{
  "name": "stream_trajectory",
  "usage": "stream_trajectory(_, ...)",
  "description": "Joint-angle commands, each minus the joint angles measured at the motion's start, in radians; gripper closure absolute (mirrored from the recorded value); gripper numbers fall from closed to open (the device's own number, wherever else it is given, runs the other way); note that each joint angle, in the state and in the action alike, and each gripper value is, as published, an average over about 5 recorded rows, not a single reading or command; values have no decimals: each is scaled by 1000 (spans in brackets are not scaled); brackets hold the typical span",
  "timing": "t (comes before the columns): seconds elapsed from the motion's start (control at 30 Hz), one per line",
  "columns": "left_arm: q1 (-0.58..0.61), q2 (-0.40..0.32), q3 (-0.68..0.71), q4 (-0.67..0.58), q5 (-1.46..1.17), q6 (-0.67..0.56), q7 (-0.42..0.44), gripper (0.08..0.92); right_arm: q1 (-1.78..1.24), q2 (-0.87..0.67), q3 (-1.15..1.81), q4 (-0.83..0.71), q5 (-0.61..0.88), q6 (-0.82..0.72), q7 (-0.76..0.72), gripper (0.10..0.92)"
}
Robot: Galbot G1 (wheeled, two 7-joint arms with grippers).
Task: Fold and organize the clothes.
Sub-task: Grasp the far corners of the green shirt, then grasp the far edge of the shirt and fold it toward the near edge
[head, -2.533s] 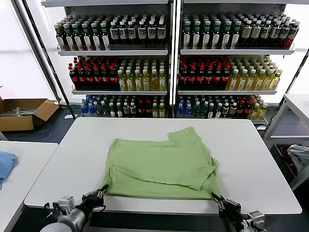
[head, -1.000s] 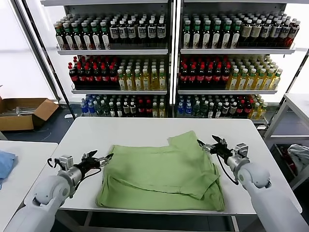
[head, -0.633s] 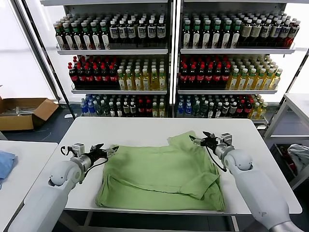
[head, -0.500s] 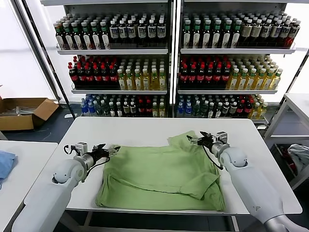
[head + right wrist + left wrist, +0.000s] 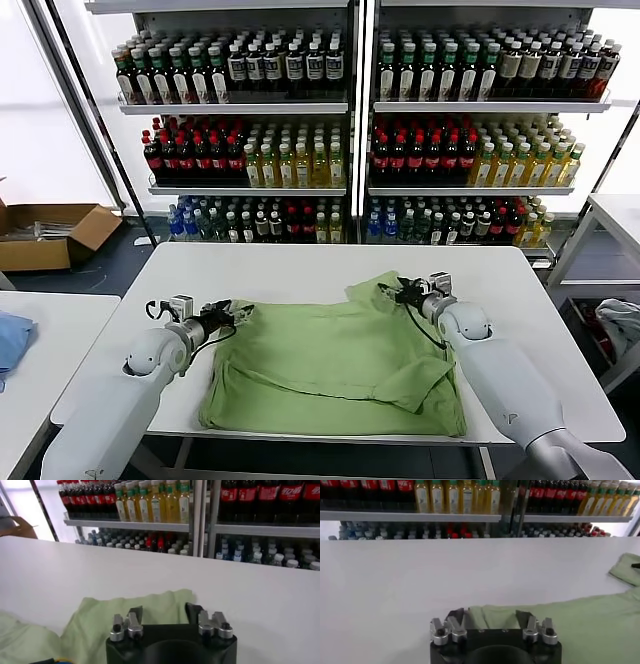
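Green shirt (image 5: 335,360) lying lengthwise nine-to-three on the worktop (image 5: 500,290), sleeve poking toward one o'clock, left pincer (image 5: 236,315) and right pincer (image 5: 393,293) both lying low, closing on its far corners.

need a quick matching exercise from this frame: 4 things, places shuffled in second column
1. shirt
2. left gripper
3. right gripper
4. cardboard box

A. on the floor, far left
B. at the shirt's far right corner
C. spread on the white table
D. at the shirt's far left corner

Pairs: 1-C, 2-D, 3-B, 4-A
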Motion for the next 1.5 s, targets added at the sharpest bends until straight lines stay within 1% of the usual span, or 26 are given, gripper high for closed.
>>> stream_trajectory(0.03, 15, 1, 38, -11, 7, 25, -4, 438, 2, 8, -2, 13, 26, -10, 18, 639)
stream_trajectory(0.2, 28, 7, 50, -30, 10, 6, -10, 593, -12, 1, 17, 67, 62, -5, 23, 787)
stream_trajectory(0.33, 21, 8, 42, -42, -3, -40, -31, 715, -33, -3, 56, 126, 95, 7, 33, 890)
stream_trajectory(0.4, 20, 13, 33, -61, -18, -69, -41, 776, -52, -11, 80, 170, 115, 12, 40, 916)
stream_trajectory(0.5, 26, 26, 12, -113, -38, -98, -63, 857, -97, -32, 122, 265, 162, 11, 57, 920)
stream_trajectory(0.6, 43, 42, -19, -189, -65, -104, -89, 904, -161, -61, 165, 370, 203, 5, 77, 920)
stream_trajectory(0.8, 132, 82, -99, -361, -97, -97, -131, 910, -303, -132, 256, 566, 249, 1, 106, 920)
stream_trajectory(0.97, 276, 123, -178, -502, -100, -101, -174, 910, -479, -181, 360, 737, 276, 3, 126, 920)
stream_trajectory(1.13, 432, 149, -251, -618, -105, -96, -184, 910, -703, -200, 499, 919, 281, 0, 141, 920)
stream_trajectory(1.3, 581, 168, -312, -684, -89, -83, -182, 910, -921, -184, 585, 1020, 217, 13, 135, 920)
stream_trajectory(1.5, 744, 149, -343, -706, -22, -84, -152, 910, -1141, -111, 641, 1061, 92, 47, 121, 920)
